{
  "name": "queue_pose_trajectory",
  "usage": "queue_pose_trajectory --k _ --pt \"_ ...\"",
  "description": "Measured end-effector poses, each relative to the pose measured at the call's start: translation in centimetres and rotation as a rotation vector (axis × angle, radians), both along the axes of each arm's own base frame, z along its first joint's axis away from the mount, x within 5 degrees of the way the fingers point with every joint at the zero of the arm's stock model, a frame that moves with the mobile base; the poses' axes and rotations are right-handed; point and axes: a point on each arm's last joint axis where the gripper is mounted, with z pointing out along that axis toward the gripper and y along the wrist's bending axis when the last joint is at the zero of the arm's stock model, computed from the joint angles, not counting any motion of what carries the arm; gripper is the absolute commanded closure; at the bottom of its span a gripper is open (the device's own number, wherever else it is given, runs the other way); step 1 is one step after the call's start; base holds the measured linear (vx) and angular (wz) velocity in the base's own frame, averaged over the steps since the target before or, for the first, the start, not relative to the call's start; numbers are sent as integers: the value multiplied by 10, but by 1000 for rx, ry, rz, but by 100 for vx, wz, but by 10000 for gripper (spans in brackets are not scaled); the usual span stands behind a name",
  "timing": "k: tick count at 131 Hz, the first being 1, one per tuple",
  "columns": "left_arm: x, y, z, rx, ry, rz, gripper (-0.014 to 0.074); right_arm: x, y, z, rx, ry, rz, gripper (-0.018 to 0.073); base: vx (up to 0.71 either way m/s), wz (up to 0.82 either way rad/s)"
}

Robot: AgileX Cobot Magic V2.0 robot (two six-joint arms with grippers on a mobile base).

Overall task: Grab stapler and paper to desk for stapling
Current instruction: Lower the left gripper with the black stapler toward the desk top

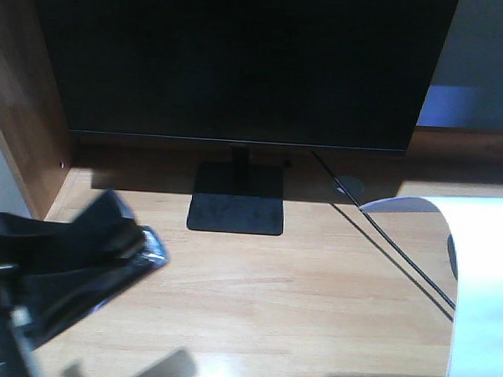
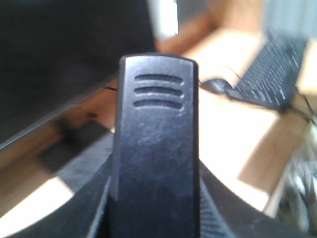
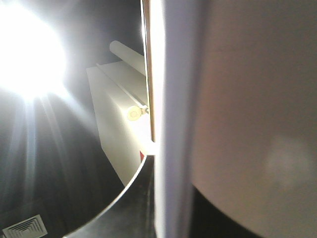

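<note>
The black stapler (image 2: 156, 144) fills the left wrist view, its ribbed end pointing away, and my left gripper (image 2: 156, 208) is shut on its sides. From the front, that gripper (image 1: 99, 244) is well above the left part of the light wood desk (image 1: 271, 306), with the stapler's shiny tip (image 1: 153, 253) sticking out. The white paper (image 1: 481, 290) hangs curved at the right edge above the desk. In the right wrist view my right gripper (image 3: 168, 218) is shut on the paper (image 3: 247, 99), seen edge-on. The front view does not show that gripper.
A large black monitor (image 1: 240, 63) on a square base (image 1: 236, 206) stands at the back. A black cable (image 1: 399, 257) runs diagonally from a grommet (image 1: 347, 187). A brown side panel (image 1: 24, 128) bounds the left. Keyboard (image 2: 272, 74) and mouse (image 2: 215, 85) lie to the right.
</note>
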Motion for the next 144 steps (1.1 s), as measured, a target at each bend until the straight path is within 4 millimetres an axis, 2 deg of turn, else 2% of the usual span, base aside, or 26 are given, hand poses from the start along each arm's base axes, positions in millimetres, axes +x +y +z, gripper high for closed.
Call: queue_pose_trajectory --k 24,45,63,93,118,144 --pt "26 -27 -23 70 27 -75 603 0 0 0 0 0 0 565 0 0" --pt "45 -35 -38 142 7 -96 603 0 0 0 0 0 0 565 0 0" --pt "62 -31 -49 191 7 -86 603 0 0 0 0 0 0 565 0 0" --pt "86 -12 -66 246 37 -113 603 0 0 0 0 0 0 565 0 0" --pt "109 2 -85 300 50 -230 603 0 0 0 0 0 0 565 0 0" --pt "141 2 -96 294 66 -373 603 0 0 0 0 0 0 565 0 0"
